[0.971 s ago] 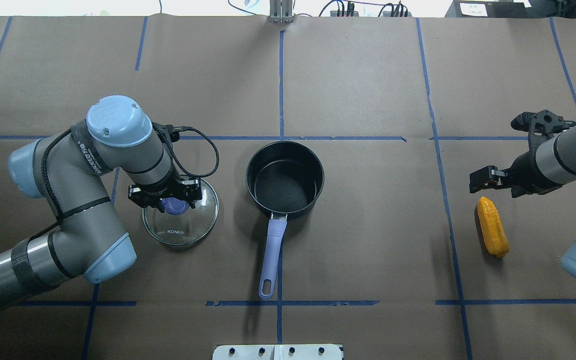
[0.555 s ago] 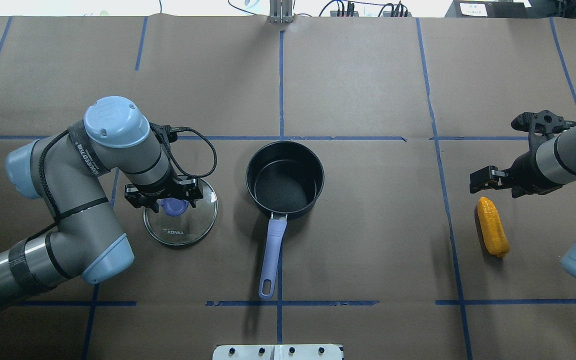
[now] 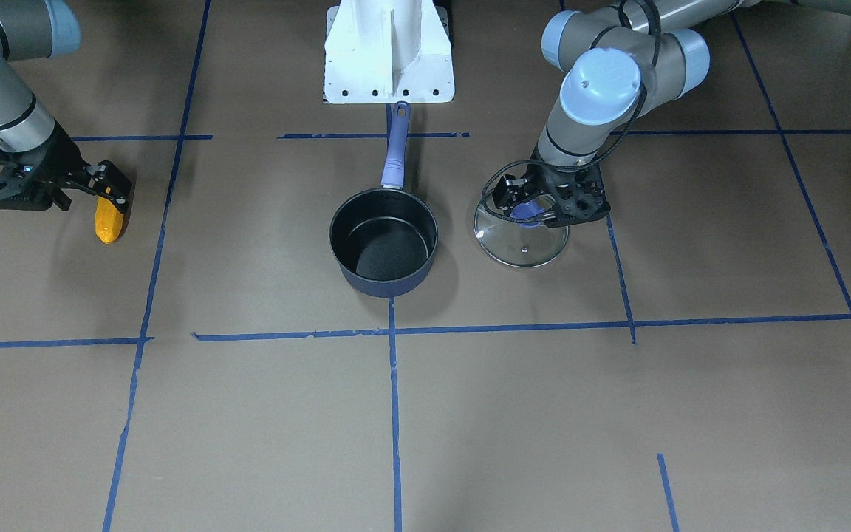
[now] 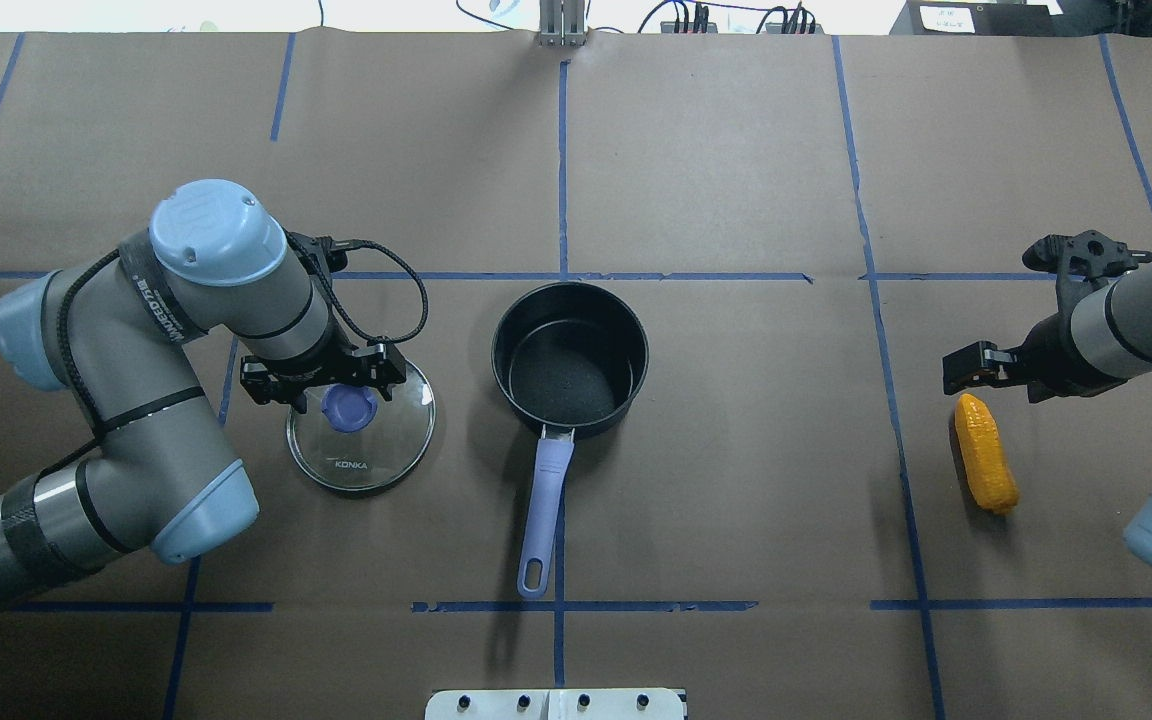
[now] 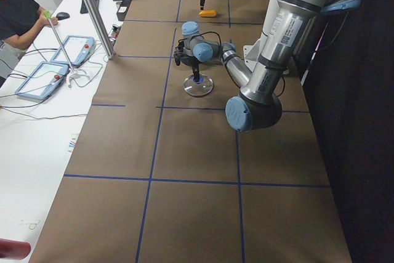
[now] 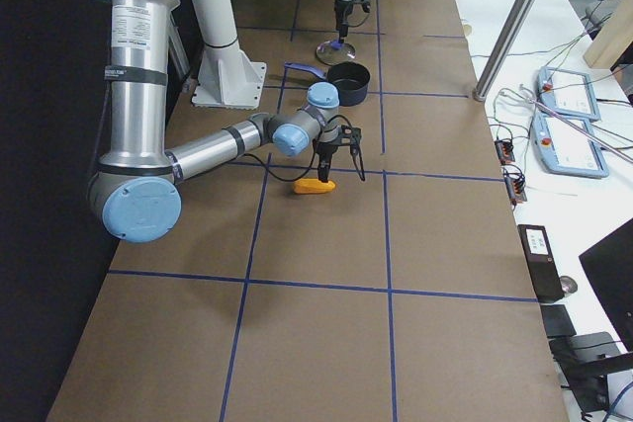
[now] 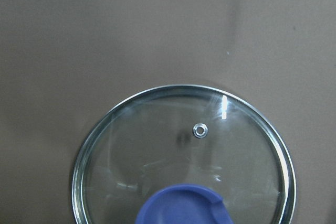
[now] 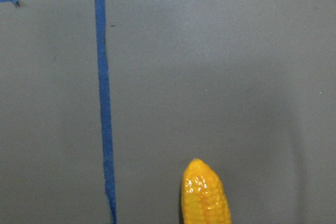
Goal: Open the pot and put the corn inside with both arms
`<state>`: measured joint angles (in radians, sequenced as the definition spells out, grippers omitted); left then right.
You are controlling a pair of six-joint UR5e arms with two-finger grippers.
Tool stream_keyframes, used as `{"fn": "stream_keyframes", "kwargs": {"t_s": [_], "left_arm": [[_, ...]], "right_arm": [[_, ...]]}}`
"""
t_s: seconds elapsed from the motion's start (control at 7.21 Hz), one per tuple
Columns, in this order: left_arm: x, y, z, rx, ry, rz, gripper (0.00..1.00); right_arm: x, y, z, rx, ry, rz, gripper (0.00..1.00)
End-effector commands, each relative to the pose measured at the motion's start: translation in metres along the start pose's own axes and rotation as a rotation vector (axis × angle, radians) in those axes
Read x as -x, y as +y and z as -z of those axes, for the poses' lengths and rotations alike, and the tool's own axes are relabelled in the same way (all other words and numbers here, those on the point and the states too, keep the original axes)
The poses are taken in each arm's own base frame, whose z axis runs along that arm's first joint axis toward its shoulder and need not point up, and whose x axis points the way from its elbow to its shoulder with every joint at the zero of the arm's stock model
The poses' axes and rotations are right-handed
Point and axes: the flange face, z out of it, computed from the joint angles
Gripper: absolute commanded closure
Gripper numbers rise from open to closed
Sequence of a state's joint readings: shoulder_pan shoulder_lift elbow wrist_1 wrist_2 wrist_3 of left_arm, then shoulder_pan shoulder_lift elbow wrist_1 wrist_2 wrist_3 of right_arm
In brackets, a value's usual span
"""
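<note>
The pot (image 4: 570, 372) stands open at mid-table, its black inside bare and its handle (image 4: 546, 500) pointing back toward the white base (image 4: 556, 703). In the front view the handle's tip ends just short of that base.

The lid (image 4: 381, 445) lies flat on the paper just beside the pot on the robot's left, with a narrow strip of table between the two rims. The left gripper (image 4: 339, 385) hangs over the lid's far half with its fingers spread wider than the knob (image 4: 349, 412) and gripping nothing.

The corn (image 4: 986, 455) lies well apart on the robot's right, beyond a blue tape line (image 4: 889, 400), with a broad bare stretch of paper between it and the pot. The right gripper (image 4: 966, 370) hovers at the corn's far tip. Its fingers look parted and hold nothing, though the gap is hard to make out.

In the overhead view the left gripper hides the lid's far rim. The right arm runs off that view's right edge. The left wrist view cuts the knob off at its bottom edge. The right wrist view shows only the corn's tip.
</note>
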<state>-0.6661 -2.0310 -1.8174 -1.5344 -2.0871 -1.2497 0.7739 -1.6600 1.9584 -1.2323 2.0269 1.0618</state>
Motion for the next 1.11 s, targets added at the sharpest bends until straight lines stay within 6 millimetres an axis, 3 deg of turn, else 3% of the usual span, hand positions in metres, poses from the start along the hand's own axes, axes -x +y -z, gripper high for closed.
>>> {"fn": "stream_keyframes", "kwargs": {"t_s": [0.0, 0.28, 0.55, 0.69, 0.83, 0.97], "left_arm": [[0.003, 0.007, 0.040, -0.011, -0.009, 0.023, 0.00], [0.008, 0.002, 0.061, -0.025, -0.005, 0.023, 0.00], [0.036, -0.007, 0.104, -0.037, -0.053, -0.083, 0.00], [0.057, -0.014, 0.118, -0.058, -0.052, -0.094, 0.00], [0.073, -0.014, 0.122, -0.064, -0.058, -0.098, 0.00], [0.096, -0.017, 0.130, -0.078, -0.065, -0.117, 0.00]], "right_arm": [[-0.014, 0.030, -0.018, -0.007, -0.007, 0.005, 0.00], [-0.008, 0.044, -0.035, -0.010, 0.015, 0.029, 0.00], [-0.012, 0.048, -0.054, 0.006, 0.046, 0.035, 0.01], [-0.010, 0.046, -0.055, 0.002, 0.045, 0.036, 0.01], [-0.015, 0.046, -0.059, 0.006, 0.055, 0.029, 0.05], [-0.015, 0.046, -0.059, 0.006, 0.055, 0.029, 0.21]]}}
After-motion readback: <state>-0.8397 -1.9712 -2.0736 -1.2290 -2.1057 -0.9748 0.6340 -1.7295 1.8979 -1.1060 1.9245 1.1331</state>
